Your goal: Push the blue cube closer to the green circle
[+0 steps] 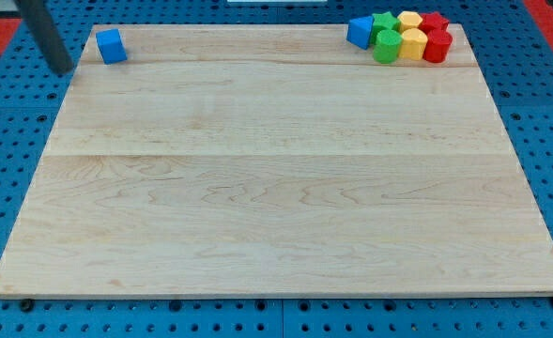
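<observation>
My tip (61, 70) sits at the view's top left, just off the left edge of the wooden counter (276, 188), over the blue pegboard (4, 188) that surrounds it. The rod (43, 30) rises from there toward the upper left and leaves the view. I carry no claw at all, only this straight dark rod, so there is nothing to stand apart or together. The blue cube (111, 45) lies in the counter's top left corner, close to the counter's far edge, just to the view's right of my tip and apart from it; a narrow strip of wood shows between us. The green circle (387, 47) is well apart from the cube, far across at the view's top right, in a tight cluster of blocks near the counter's far edge. It stands in the front row of that cluster. To its left, touching or nearly so, is a second blue block (359, 31) with slanted faces; I cannot tell its exact shape. Behind the green circle is another green block (384, 23), whose outline looks notched like a star. To the right of the circle stands a yellow block (413, 43) with flat sides, and behind that another yellow block (409, 20). At the cluster's right end are two red blocks, one in front (437, 47) and one behind (434, 22); their shapes are too small to tell.
</observation>
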{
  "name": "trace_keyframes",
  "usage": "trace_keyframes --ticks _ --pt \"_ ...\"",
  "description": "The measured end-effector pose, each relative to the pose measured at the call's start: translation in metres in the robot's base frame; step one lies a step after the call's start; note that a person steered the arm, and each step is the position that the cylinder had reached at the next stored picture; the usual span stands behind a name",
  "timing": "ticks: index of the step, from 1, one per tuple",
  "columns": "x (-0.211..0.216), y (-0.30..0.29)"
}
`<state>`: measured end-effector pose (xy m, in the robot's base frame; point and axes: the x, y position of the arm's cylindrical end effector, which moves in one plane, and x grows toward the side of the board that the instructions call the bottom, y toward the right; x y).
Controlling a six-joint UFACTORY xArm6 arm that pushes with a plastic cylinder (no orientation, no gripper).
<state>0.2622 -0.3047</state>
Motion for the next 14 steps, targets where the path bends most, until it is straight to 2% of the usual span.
trace_keyframes --ticks 1,2,4,5,7,9,12,14 --pt "-0.031 0.006" --pt "-0.031 0.043" --pt "-0.008 0.136" --pt "0.017 0.169" --pt "0.049 0.201" --pt "0.063 0.256" --pt "0.079 0.307" --pt "0.065 0.347"
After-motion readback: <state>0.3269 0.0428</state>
